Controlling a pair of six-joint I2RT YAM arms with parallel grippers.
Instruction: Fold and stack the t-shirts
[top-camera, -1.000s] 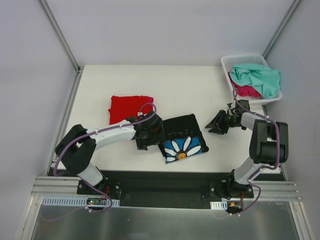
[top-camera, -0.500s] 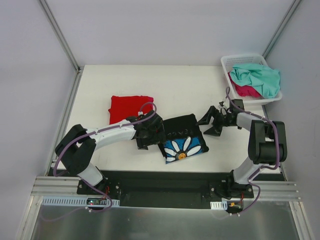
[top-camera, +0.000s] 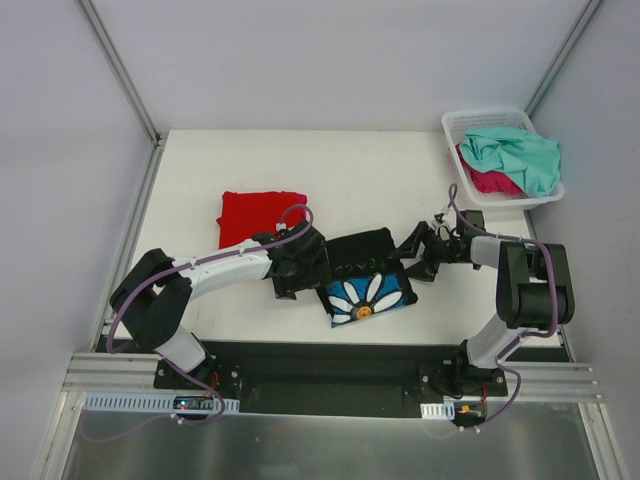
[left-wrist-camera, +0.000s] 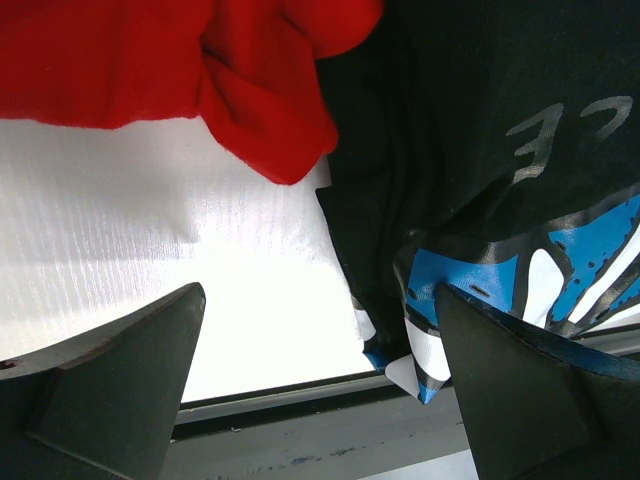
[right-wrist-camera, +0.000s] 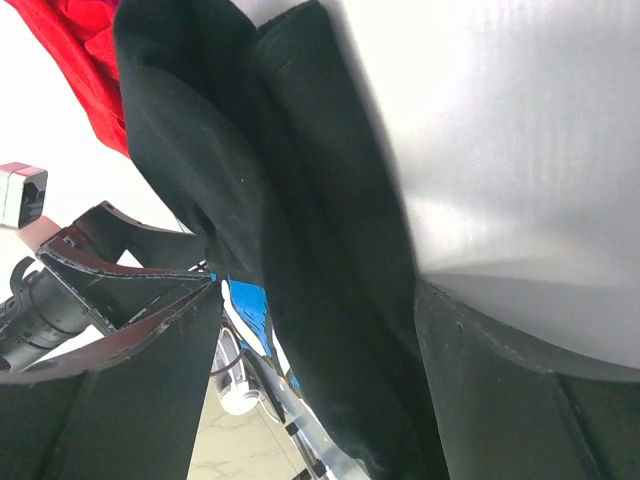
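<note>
Top external view: where's the black t-shirt?

— Folded mid-surface, just beside the red t-shirt.

— Jaws?

— Left arm: wide, at its left edge. Right arm: wide, straddling its right edge, gripping nothing.

I'm looking at a lab test cell: a white table boxed in by plain grey panels and metal posts, with a slotted metal rail along its near edge
</note>
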